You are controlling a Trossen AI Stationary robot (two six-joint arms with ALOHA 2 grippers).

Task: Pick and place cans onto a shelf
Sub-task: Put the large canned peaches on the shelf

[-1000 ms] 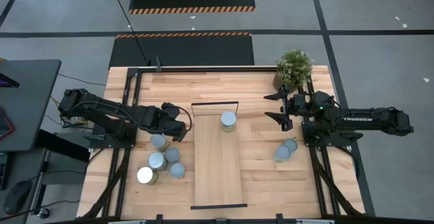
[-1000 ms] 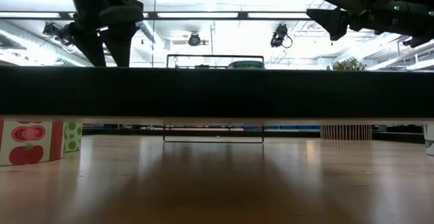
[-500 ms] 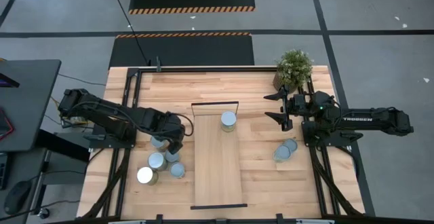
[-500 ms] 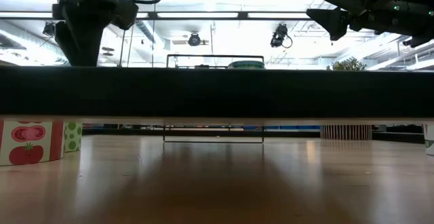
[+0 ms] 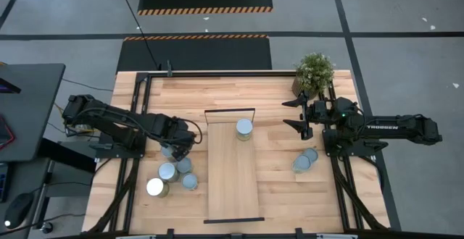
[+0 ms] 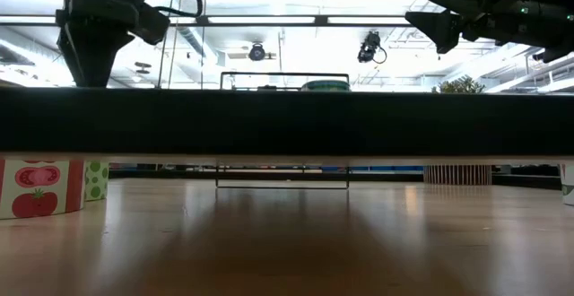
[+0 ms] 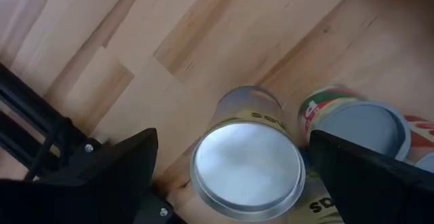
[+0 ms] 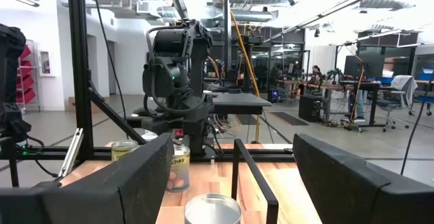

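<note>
My left gripper (image 5: pixel 176 150) is open and points down over a silver can (image 7: pixel 247 171) in the cluster of cans (image 5: pixel 174 172) on the table left of the shelf. Its two fingers stand on either side of that can's round top without touching it. A second can (image 7: pixel 363 125) with a red and green label stands right beside it. One can (image 5: pixel 244 128) stands upright on the far end of the pale wooden shelf (image 5: pixel 232 181). Two cans (image 5: pixel 305 159) stand on the table right of the shelf. My right gripper (image 5: pixel 288 114) is open and empty, held above the table right of the shelf's far end.
A potted plant (image 5: pixel 314 71) stands at the table's far right corner. Black frame bars (image 5: pixel 230 111) rise at the shelf's far end. In the low view two labelled cans (image 6: pixel 40 187) stand at the left. Bare board shows on the shelf's middle and near part.
My left gripper has gone from beside the shelf's far left corner toward the table's near and left edges, and now stands over a can at the far side of the left cluster. The cans have kept still.
</note>
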